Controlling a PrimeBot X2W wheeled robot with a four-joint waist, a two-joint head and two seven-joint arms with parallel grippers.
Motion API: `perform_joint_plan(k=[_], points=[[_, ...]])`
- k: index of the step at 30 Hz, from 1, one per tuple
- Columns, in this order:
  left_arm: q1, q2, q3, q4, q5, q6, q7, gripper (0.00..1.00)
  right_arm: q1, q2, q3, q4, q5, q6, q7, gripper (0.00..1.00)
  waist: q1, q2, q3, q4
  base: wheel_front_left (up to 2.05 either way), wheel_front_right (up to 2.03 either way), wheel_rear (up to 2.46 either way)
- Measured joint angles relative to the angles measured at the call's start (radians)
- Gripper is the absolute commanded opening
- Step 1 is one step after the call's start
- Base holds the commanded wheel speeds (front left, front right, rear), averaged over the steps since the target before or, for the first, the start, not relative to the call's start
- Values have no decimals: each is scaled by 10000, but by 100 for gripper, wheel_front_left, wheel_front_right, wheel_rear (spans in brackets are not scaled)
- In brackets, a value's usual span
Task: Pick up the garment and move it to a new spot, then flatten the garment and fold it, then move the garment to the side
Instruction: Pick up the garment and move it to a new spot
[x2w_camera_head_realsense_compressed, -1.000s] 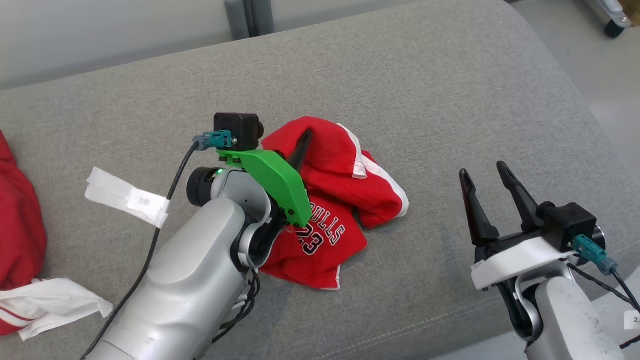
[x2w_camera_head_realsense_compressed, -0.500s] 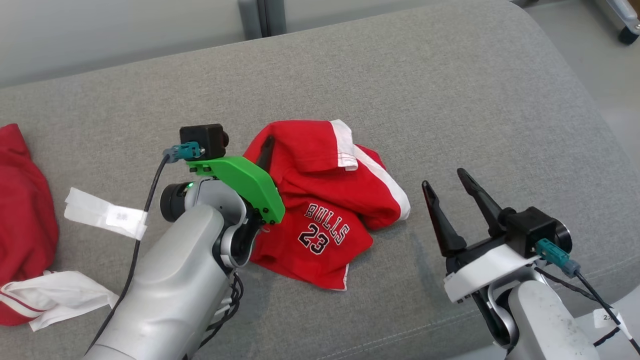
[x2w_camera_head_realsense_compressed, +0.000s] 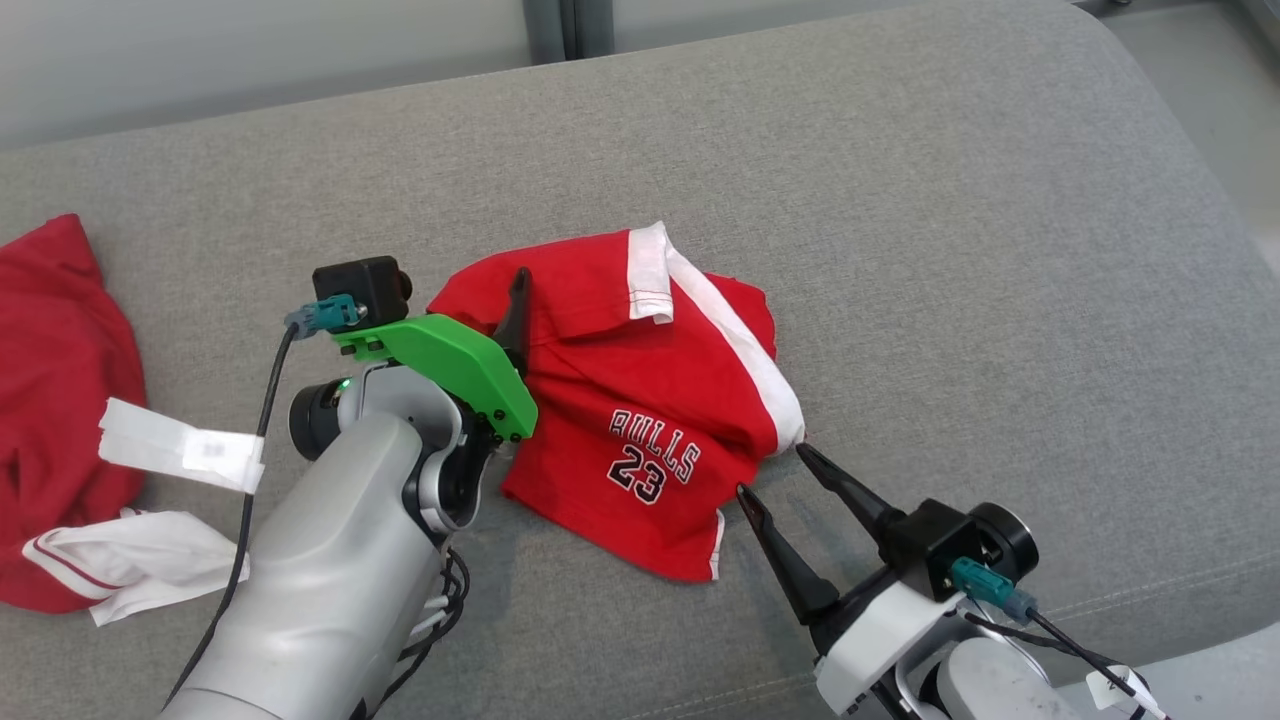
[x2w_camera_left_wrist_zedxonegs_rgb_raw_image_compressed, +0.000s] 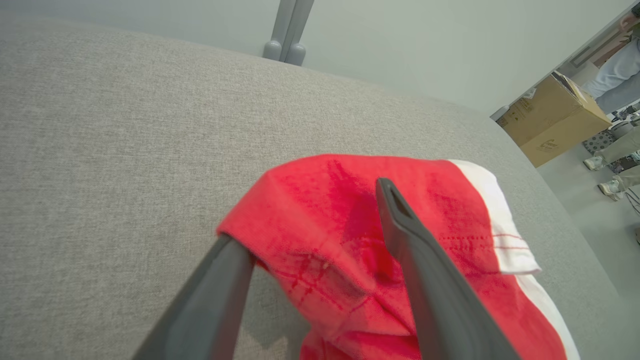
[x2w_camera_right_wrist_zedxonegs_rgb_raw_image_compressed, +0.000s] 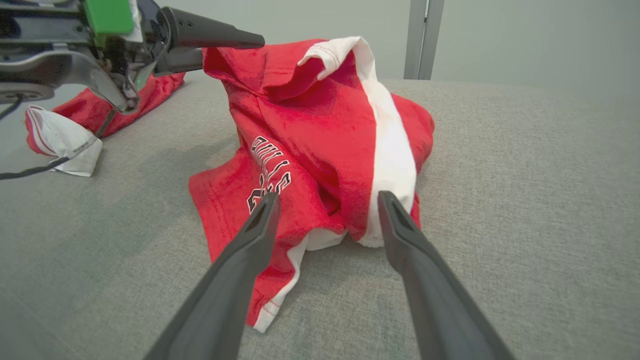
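**Item 1: red garment** (x2w_camera_head_realsense_compressed: 640, 400). Crumpled red piece with a white side stripe and "BULLS 23" printed in black and white. It lies at the centre of the head view on the grey sofa cushion (x2w_camera_head_realsense_compressed: 900, 200). In the right wrist view its upper left part stands raised off the cushion, while the lower hem lies flat.

**Item 2: left gripper** (x2w_camera_left_wrist_zedxonegs_rgb_raw_image_compressed: 305, 212). The fingers stand well apart, released. In the left wrist view one finger lies over the red cloth and the other sits below the garment's left corner, with the cloth passing between them. A green bracket (x2w_camera_head_realsense_compressed: 440, 360) sits on the wrist, left of centre in the head view.

**Item 3: right gripper** (x2w_camera_head_realsense_compressed: 775, 472). The fingers are spread and nothing is grasped. It is at the lower right of the head view, with the tips at the garment's lower right edge. The upper tip is at the end of the white stripe. Whether it touches cannot be told.

**Item 4: second red garment** (x2w_camera_head_realsense_compressed: 50, 330). At the left edge of the head view, well apart from item 1, with a white cloth with red trim (x2w_camera_head_realsense_compressed: 130, 560) below it.

**Item 5: white tag** (x2w_camera_head_realsense_compressed: 180, 450). On the left arm's black cable.

**Item 6: background, left wrist view.** A cardboard box (x2w_camera_left_wrist_zedxonegs_rgb_raw_image_compressed: 550, 120) stands on the floor at the upper right, with a person's legs (x2w_camera_left_wrist_zedxonegs_rgb_raw_image_compressed: 615, 70) at the right edge. A grey post (x2w_camera_left_wrist_zedxonegs_rgb_raw_image_compressed: 287, 30) is at top centre.
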Motion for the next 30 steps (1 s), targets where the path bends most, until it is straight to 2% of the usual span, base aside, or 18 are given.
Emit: perform_joint_plan(k=[5, 11, 14, 18, 23, 24, 26, 30], points=[[-3, -13, 29, -8, 111, 0, -522, 100, 108, -322, 483, 242, 25, 2, 0, 100, 0, 0, 59, 254, 0, 0, 0], [-3, -21, 123, 6, 161, 0, -805, 100, 378, -612, 594, 826, 219, 4, 0, 98, 0, 0, 132, 576, 0, 0, 0], [9, -31, 171, 61, 155, 0, -874, 100, 359, -585, 729, 1076, 297, 2, 0, 92, 0, 0, 174, 731, 0, 0, 0], [69, -31, 255, 92, 12, 2, -876, 100, 288, -485, 980, 1331, 539, 4, 0, 100, 0, 0, 216, 919, 0, 0, 0], [475, -27, 17, -267, -748, -102, -623, 100, -35, -387, 1179, 1593, 708, 10, 0, 97, 0, 0, 229, 1130, 0, 0, 0], [550, -27, -23, -337, -884, -144, -546, 100, -91, -368, 1233, 1643, 734, 10, 0, 94, 0, 0, 226, 1163, 0, 0, 0], [623, -38, -111, -351, -924, -144, -489, 100, -186, -341, 1409, 1785, 798, 12, 0, 91, 0, 0, 216, 1197, 0, 0, 0], [624, -38, -332, -368, -928, -142, -328, 100, -339, -316, 1509, 1962, 901, 12, 0, 92, 0, 0, 199, 1220, 0, 0, 0]])
